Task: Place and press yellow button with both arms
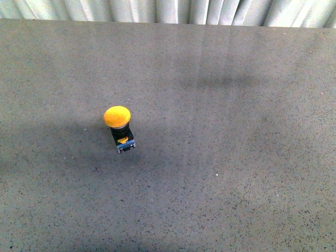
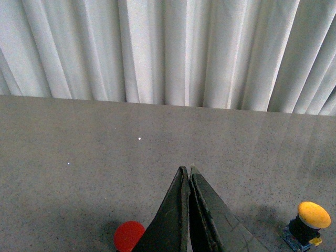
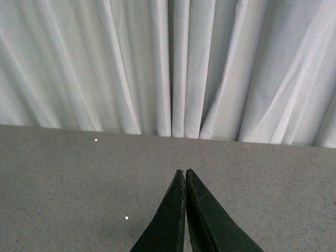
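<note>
From the front, the yellow button (image 1: 119,127) sits alone on the grey speckled table (image 1: 236,157), left of centre. Its domed cap leans toward the far side, and its black body with yellow and blue bits points toward the near edge. Neither arm shows here. A white curtain (image 1: 168,10) hangs behind the far edge of the table.

In the left wrist view, the left tool (image 2: 188,176) is clenched, its two dark fingers pressed together with nothing between them, above the table. The yellow button (image 2: 310,223) stands well apart from the fingertips. A round red object (image 2: 128,236) lies just beside the tool, partly hidden by it.

In the right wrist view, the right tool (image 3: 185,176) is likewise clenched and holds nothing, pointing toward the curtain (image 3: 168,63) over bare table.
</note>
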Controlling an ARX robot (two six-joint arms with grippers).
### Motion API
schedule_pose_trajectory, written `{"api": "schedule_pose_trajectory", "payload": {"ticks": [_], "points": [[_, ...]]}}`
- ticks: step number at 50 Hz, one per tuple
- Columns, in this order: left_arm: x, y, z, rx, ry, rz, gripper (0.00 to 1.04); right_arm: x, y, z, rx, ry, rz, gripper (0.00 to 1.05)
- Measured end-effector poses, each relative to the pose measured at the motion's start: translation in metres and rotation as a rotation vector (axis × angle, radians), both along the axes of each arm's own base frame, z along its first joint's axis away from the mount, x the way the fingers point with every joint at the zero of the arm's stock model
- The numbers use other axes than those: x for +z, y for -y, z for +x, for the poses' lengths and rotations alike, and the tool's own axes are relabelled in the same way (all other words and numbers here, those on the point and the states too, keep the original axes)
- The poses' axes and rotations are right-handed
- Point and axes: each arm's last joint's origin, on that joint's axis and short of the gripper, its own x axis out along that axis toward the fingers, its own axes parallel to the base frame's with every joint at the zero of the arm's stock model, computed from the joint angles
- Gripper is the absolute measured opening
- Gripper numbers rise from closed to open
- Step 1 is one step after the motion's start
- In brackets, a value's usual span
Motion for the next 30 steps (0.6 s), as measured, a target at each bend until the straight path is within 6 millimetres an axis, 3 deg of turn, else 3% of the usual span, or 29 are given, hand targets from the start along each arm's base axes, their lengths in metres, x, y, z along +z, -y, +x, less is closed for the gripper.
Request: {"api": "schedule_pose_trajectory", "payload": {"ticks": [30], "points": [[0.000, 0.000, 0.000, 0.000, 0.000, 0.000, 0.01, -0.038, 0.033, -0.087, -0.006, -0.016, -0.027, 0.01]]}}
